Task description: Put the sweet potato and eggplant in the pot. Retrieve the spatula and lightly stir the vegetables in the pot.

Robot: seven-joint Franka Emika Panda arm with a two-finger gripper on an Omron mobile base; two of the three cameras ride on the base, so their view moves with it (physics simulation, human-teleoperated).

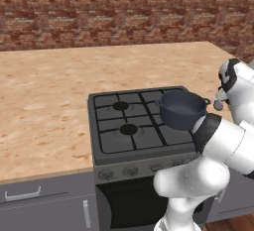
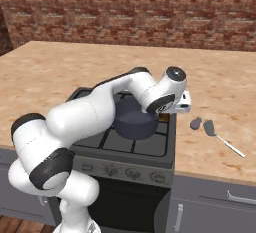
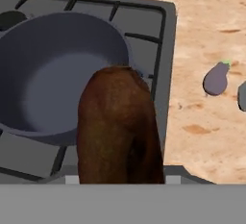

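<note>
The worktop (image 2: pixel 60 72) spreads around the stove (image 1: pixel 124 126), whose near right burner carries the pot (image 3: pixel 53 74), just below and beside the claw (image 2: pixel 182 102). The claw is closed around the sweet potato (image 3: pixel 117 127), held to the right of the pot. The spatula (image 2: pixel 217 134) and eggplant (image 3: pixel 217 79) lie on the worktop beyond the claw.

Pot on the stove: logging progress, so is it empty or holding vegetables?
Empty: the hand view shows the pot's bare inside; the sweet potato is outside it.
</note>
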